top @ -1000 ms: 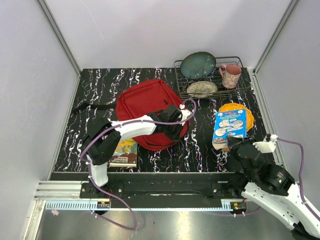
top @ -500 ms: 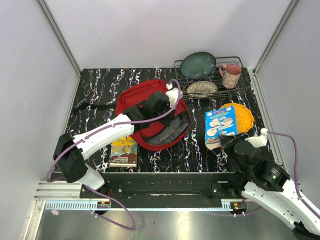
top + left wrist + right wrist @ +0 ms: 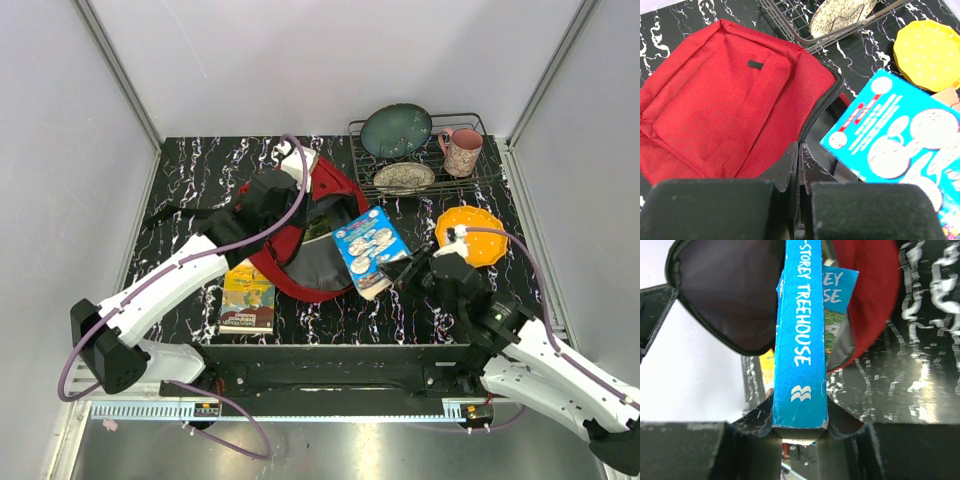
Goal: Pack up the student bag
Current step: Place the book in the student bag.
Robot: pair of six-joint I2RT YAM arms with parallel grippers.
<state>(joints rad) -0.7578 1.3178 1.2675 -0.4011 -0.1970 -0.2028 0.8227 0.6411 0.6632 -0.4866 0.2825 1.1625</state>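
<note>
The student bag [image 3: 275, 245], a red backpack, lies mid-table with its mouth pulled open and dark grey lining [image 3: 322, 262] showing. My left gripper [image 3: 312, 190] is shut on the bag's zipper edge [image 3: 800, 142] and holds the flap up at the far side. The right gripper [image 3: 405, 268] is shut on a blue book [image 3: 372, 250], pinching its spine end [image 3: 800, 405]. That book hangs tilted at the bag's opening, its far end over the lining [image 3: 730, 290]. Another blue-topped book [image 3: 839, 290] shows inside the mouth.
A yellow-covered book [image 3: 248, 300] lies on the table left of the bag. An orange-yellow plate [image 3: 472, 225] sits at the right. The wire rack [image 3: 470, 180] at the back right holds a teal plate [image 3: 396, 130], a patterned dish [image 3: 404, 178] and a pink mug [image 3: 462, 152].
The left gripper has pulled the bag's flap up and back to the left, opening the mouth. The right gripper has carried the blue book leftward from beside the yellow plate to the opening.
</note>
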